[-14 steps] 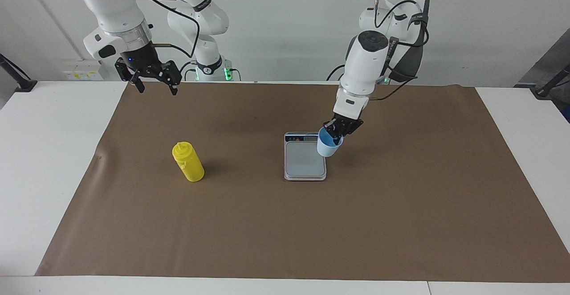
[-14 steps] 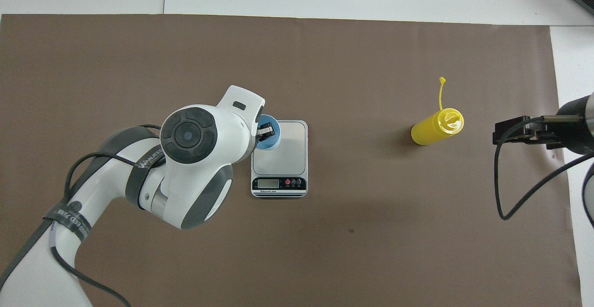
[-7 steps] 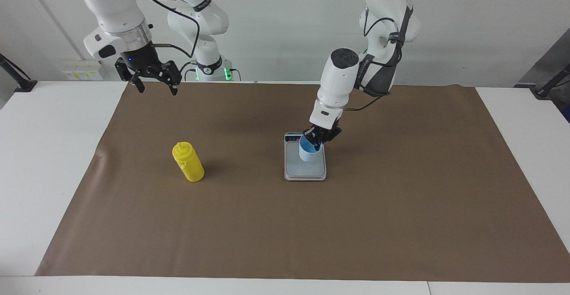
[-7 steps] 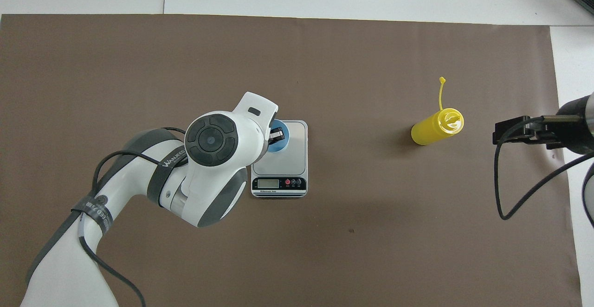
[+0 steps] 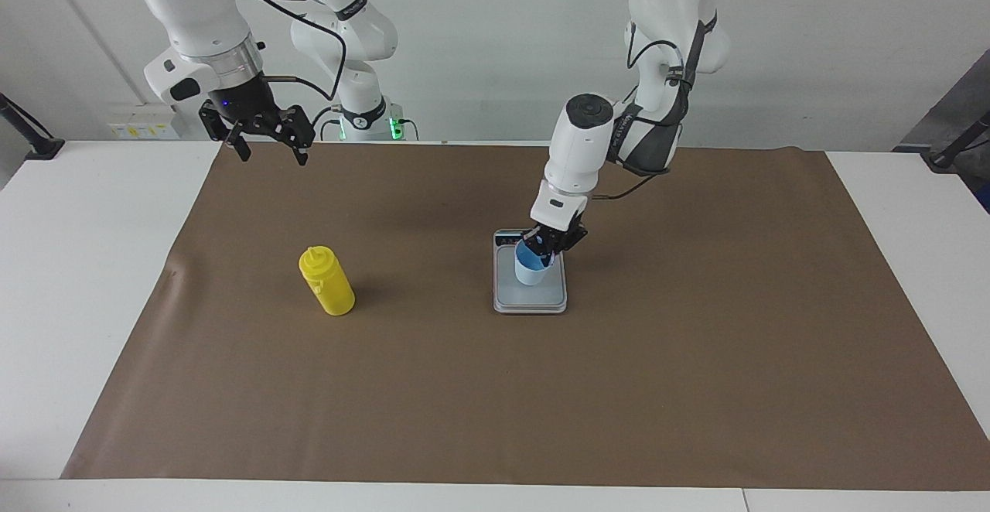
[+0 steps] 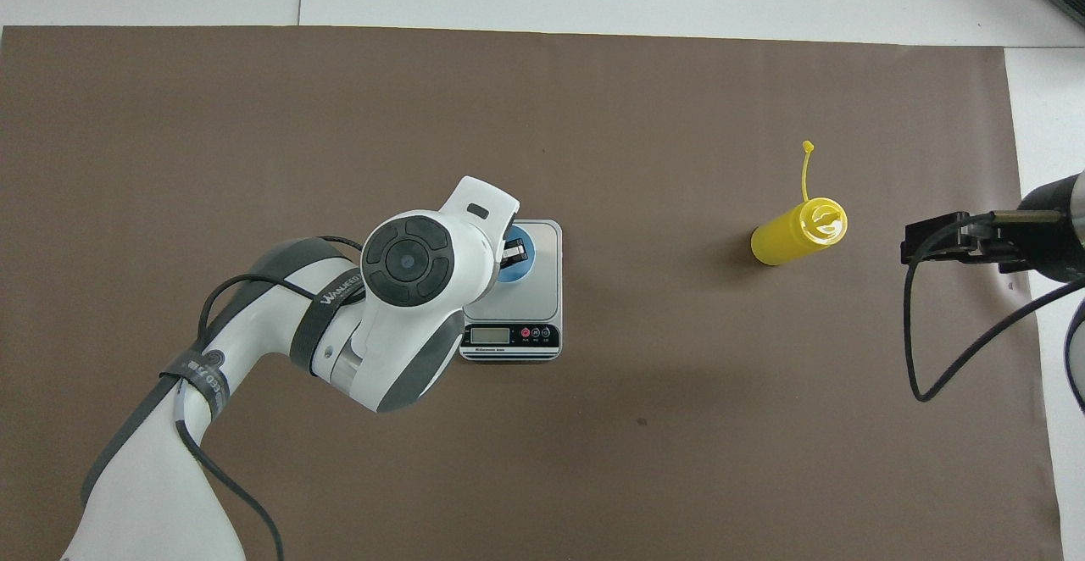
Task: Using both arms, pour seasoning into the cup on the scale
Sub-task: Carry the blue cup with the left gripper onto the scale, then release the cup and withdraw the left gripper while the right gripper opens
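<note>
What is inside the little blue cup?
One finger of the left end effector reaches inside the cup, gripping its rim over the scale. The bit of blue inside that shows looks bare, with no seasoning seen. The arm covers the rest, so I cannot see all of the bottom.

Both arms [image 5: 588, 148] have glossy white jointed shells with dark grey joint bands and round grey end caps. Black cables loop along the links, strapped with black bands bearing white lettering. Each wrist ends in a black hand [image 5: 259, 129]; the right one follows a silver collar showing a small blue light.
</note>
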Tool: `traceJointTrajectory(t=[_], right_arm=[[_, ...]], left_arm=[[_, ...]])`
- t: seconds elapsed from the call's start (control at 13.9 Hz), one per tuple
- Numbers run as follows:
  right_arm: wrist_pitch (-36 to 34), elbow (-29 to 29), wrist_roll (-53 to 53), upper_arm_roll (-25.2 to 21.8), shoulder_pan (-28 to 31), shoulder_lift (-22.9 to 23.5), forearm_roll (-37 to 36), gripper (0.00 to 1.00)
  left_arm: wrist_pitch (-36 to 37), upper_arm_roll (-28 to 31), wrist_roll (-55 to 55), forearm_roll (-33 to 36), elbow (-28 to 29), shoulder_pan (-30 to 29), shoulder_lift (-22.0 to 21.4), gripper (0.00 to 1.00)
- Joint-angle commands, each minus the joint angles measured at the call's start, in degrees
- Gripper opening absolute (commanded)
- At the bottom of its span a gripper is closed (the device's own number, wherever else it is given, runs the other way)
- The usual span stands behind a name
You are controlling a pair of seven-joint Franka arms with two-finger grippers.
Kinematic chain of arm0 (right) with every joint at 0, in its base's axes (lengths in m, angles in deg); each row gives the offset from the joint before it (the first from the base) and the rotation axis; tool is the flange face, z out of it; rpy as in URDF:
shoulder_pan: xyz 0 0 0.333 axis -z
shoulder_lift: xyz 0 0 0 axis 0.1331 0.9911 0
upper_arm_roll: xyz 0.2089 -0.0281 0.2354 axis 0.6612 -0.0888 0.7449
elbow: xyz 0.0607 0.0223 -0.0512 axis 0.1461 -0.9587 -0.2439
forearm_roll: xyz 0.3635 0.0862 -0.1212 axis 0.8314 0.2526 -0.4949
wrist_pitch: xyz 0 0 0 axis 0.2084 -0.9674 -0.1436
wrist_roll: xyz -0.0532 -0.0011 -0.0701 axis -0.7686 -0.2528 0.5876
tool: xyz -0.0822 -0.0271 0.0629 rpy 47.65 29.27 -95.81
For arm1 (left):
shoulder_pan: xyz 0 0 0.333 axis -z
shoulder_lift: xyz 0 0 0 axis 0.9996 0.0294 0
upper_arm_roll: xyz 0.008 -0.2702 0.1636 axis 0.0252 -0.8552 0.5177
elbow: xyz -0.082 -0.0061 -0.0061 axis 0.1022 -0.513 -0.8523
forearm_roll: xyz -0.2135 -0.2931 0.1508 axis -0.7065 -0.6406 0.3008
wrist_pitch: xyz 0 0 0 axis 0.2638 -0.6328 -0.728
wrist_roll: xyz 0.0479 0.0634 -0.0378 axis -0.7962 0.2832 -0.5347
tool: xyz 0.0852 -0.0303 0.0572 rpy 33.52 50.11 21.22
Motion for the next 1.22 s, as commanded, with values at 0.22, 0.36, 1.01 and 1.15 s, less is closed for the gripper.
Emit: traceJointTrajectory(t=[0.22,0.36,1.01,1.15], right_arm=[[-0.24,-1.2,0.43,0.13,0.47,-1.2,1.25,1.0],[0.37,-1.29,0.34,0.13,0.3,-1.2,1.25,1.0],[0.82,-1.64,-5.44,0.39,-0.14,-1.29,1.25,1.0],[0.9,-1.64,-11.84,0.39,0.03,-1.29,1.25,1.0]], left_arm=[[-1.81,0.92,1.42,1.44,0.41,1.18,0.32,0.38],[-1.11,1.0,1.42,1.44,0.24,1.27,0.32,1.0],[10.13,1.53,-8.31,1.44,-1.52,-8.91,-7.58,1.0],[13.03,1.53,-13.93,1.44,-1.44,-11.81,-8.9,1.0]])
